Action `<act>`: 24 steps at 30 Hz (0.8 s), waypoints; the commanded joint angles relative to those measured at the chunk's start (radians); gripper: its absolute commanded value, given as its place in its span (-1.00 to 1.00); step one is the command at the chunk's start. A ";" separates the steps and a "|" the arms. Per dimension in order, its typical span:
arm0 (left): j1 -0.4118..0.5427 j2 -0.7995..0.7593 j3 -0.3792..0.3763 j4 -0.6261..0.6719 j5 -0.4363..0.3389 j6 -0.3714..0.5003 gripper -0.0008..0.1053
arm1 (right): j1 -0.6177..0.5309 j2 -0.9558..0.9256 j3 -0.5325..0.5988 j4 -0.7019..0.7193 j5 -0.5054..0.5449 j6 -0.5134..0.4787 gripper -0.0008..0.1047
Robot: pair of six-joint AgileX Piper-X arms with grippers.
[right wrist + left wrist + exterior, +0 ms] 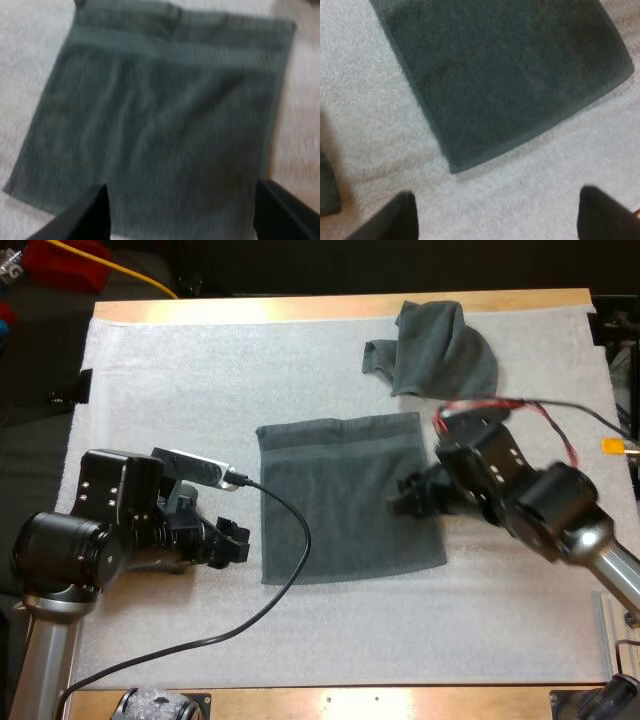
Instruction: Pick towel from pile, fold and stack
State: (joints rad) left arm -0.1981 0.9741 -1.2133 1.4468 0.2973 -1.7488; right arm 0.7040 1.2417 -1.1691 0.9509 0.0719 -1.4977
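High view, clock directions read with 12 o'clock at the far side of the table. A flat towel (pixel 345 498) of dark grey-green terry cloth lies spread in a single rough square at the centre of the white cloth mat (pixel 180 380), which covers most of the wooden table (pixel 300 308). A woven band runs along its 12 o'clock edge, and its 6 o'clock edge slants slightly. A crumpled towel (pixel 435 348) of the same dark grey-green cloth lies heaped at about 1 o'clock from the flat towel, apart from it and near the far edge of the mat.

The left gripper (pixel 232 540) is held well above bare mat at about 8 o'clock of the flat towel, just beside its edge and pointing toward it. In the left wrist view its two black fingers (pixel 395 220) stand wide apart with nothing between them but mat, and a corner of the flat towel (pixel 510 80) lies just ahead of the tips.

The right gripper (pixel 408 495) is at the flat towel's 3 o'clock edge, over the cloth and pointing toward 9 o'clock. In the right wrist view its black fingers (pixel 85 215) are likewise spread wide and grasp nothing; the flat towel (pixel 160 110) lies smooth beneath and ahead of them. The fingertips do not touch the cloth.
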 commanded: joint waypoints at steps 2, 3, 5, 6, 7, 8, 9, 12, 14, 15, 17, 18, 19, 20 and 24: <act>-0.005 -0.007 -0.006 0.035 0.022 -0.004 0.22 | -0.003 -0.062 0.045 0.015 0.007 0.037 0.14; -0.005 -0.008 -0.006 0.050 0.023 -0.004 0.22 | -0.003 -0.085 0.064 0.023 0.007 0.050 0.14; -0.005 -0.009 -0.002 0.069 0.023 -0.004 0.22 | -0.003 -0.126 0.096 0.032 0.007 0.075 0.14; -0.005 -0.009 -0.001 0.076 0.023 -0.004 0.22 | -0.003 -0.145 0.113 0.038 0.007 0.087 0.14; -0.005 -0.009 -0.001 0.080 0.023 -0.004 0.22 | -0.003 -0.155 0.124 0.044 0.007 0.094 0.14; -0.005 -0.009 0.001 0.084 0.023 -0.004 0.22 | -0.003 -0.174 0.139 0.057 0.007 0.108 0.14; -0.005 -0.009 0.001 0.088 0.023 -0.004 0.22 | -0.003 -0.187 0.151 0.069 0.007 0.118 0.14; -0.005 -0.009 0.015 0.089 0.024 -0.004 0.22 | -0.003 -0.223 0.190 0.096 0.007 0.134 0.14; -0.005 -0.009 0.031 0.089 0.029 -0.004 0.22 | -0.003 -0.235 0.212 0.110 0.010 0.146 0.14; -0.005 -0.009 0.041 0.089 0.030 -0.004 0.22 | -0.003 -0.238 0.224 0.115 0.019 0.155 0.14; -0.005 -0.009 0.063 0.089 0.029 -0.004 0.22 | -0.003 -0.238 0.242 0.126 0.037 0.168 0.14; -0.005 -0.009 0.077 0.089 0.029 -0.004 0.22 | -0.003 -0.238 0.253 0.127 0.049 0.172 0.14; -0.005 -0.009 0.086 0.088 0.029 -0.002 0.22 | -0.003 -0.238 0.262 0.126 0.059 0.175 0.14; -0.005 -0.009 0.100 0.084 0.029 0.002 0.22 | -0.003 -0.238 0.272 0.123 0.070 0.177 0.14; -0.005 -0.009 0.143 0.074 0.029 0.004 0.22 | -0.010 -0.238 0.306 0.090 0.083 0.177 0.14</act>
State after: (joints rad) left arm -0.1981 0.9728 -1.0746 1.5188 0.3220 -1.7488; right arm 0.6986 1.0086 -0.8640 1.0525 0.1454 -1.3251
